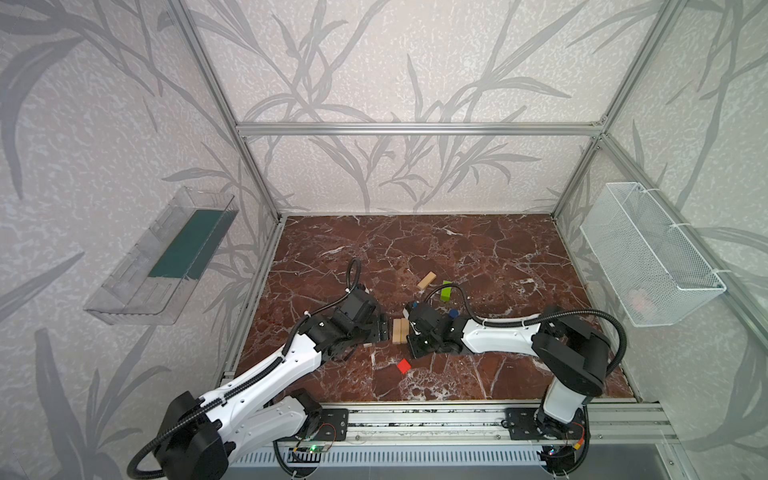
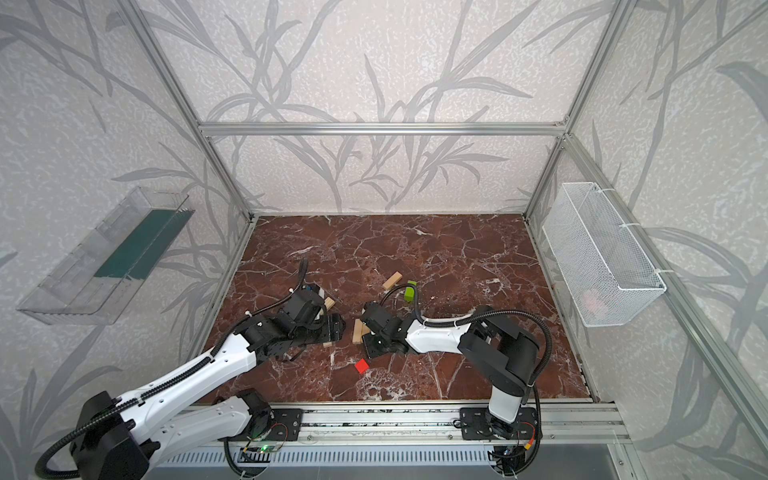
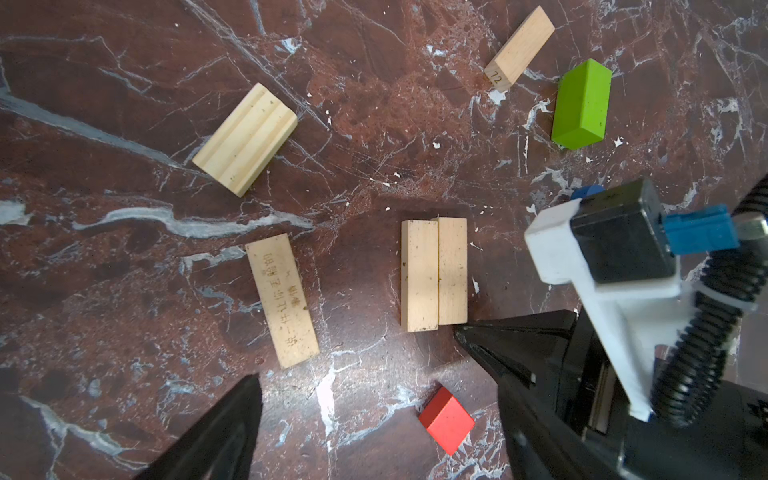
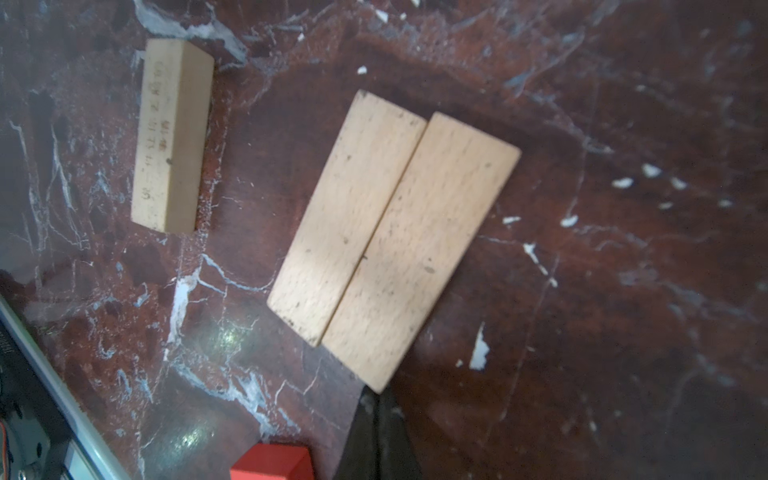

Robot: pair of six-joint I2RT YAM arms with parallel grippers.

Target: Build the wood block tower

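I am seeing the red-brown white-veined marble-look tabletop (image 3: 124, 62) shining glossy and smooth. The two pale bare-wood planks (image 4: 390, 237) are showing matt, speckled grain. The lime-green oblong block (image 3: 582, 104) and red cube (image 3: 446, 419) are wearing smooth paint. The black fingers (image 4: 357, 449) of my right gripper (image 4: 376, 399) are looking matt plastic.

Both top views: even, diffuse light. The red-brown marble-patterned tabletop (image 1: 478, 249) carries only soft shadows beneath the white-and-black robot arms (image 1: 270, 370). The leaf-patterned walls (image 1: 104, 124) stretch toward the left and right frame edges. Left wrist view: sharp. Right wrist view: the two pale wooden planks lying side by side (image 4: 390, 237) are slightly blurred; white glare spots lie near the red cube (image 4: 272, 463).
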